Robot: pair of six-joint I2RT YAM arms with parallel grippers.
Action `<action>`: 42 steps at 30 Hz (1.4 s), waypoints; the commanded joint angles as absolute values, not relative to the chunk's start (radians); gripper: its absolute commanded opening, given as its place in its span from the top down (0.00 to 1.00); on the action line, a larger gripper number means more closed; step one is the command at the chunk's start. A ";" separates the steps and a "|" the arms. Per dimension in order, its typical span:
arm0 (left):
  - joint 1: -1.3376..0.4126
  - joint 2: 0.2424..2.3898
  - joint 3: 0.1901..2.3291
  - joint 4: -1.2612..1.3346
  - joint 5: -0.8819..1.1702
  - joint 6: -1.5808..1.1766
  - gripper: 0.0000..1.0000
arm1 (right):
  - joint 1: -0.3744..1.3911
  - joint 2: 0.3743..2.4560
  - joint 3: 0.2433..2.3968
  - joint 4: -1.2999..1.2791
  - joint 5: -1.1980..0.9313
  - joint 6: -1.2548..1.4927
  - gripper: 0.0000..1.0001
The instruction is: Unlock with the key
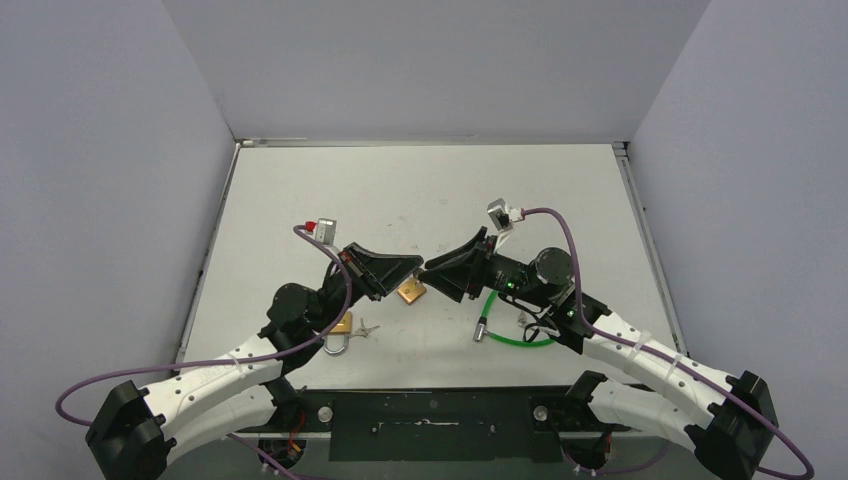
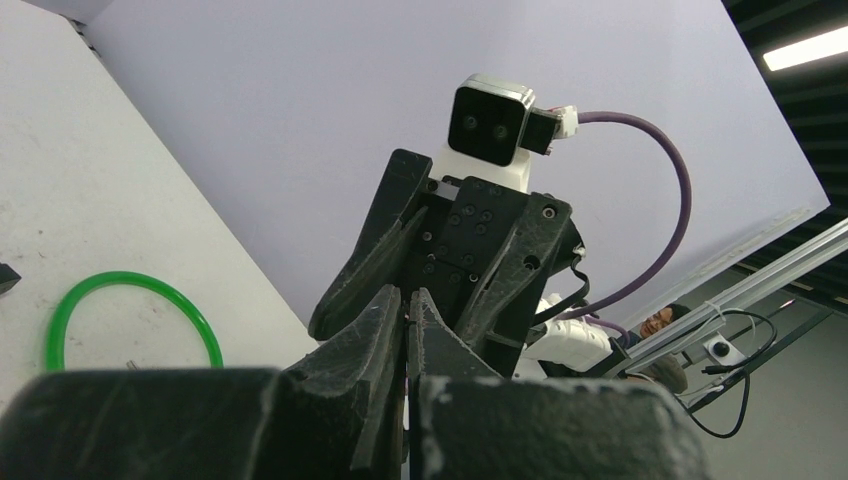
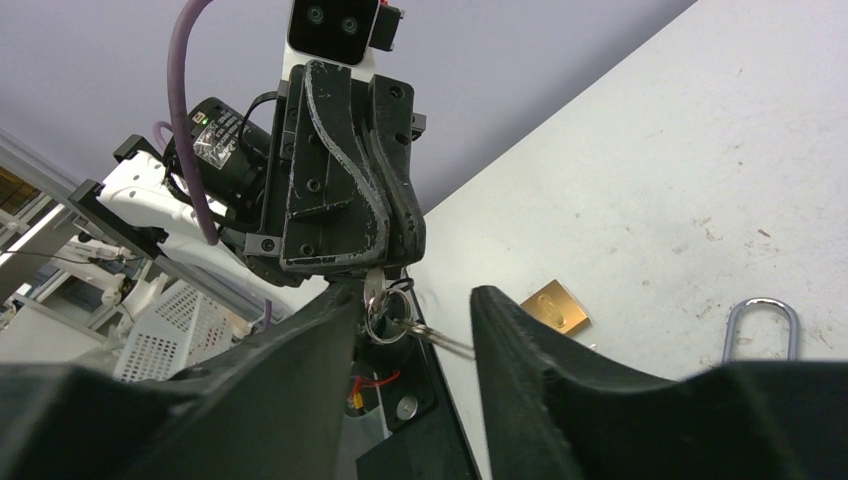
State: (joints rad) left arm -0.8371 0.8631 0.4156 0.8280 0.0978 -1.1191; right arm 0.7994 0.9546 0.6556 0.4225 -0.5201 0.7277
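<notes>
Left gripper (image 3: 374, 270) clamped together on key (image 3: 375, 286). Key ring (image 3: 372, 325) dangles under its tips. Right gripper (image 3: 415, 300) meets it tip to tip, fingers apart, ring hanging in gap close to one finger. We cannot tell if it touches. We see brass padlock (image 1: 411, 292) on table (image 1: 420, 190) just below both tips. Second padlock (image 1: 340, 330) sits at the front beside left arm, green loop (image 1: 515, 328) under right arm.

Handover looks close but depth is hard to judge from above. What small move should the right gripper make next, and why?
Probably close the right gripper on the keys. The shut left gripper holds them dangling in the gap between the right's open fingers, so a pinch should take them.
</notes>
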 commanded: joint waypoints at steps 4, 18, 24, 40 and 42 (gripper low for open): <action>-0.838 0.865 0.443 0.911 0.104 -1.121 1.00 | 0.804 0.965 0.660 0.511 -0.520 0.746 0.68; -0.838 0.887 0.434 0.976 0.133 -1.121 1.00 | 0.803 0.999 0.687 0.473 -0.514 0.760 1.00; -0.838 0.840 0.416 0.948 0.066 -1.135 0.45 | 0.803 0.955 0.675 0.442 -0.505 0.688 1.00; -0.838 0.772 0.539 0.315 -0.168 -1.157 0.30 | 0.848 0.999 0.811 0.163 -0.364 0.367 1.00; -0.838 0.798 0.564 0.270 -0.166 -1.162 0.32 | 0.868 1.027 0.845 0.127 -0.329 0.322 1.00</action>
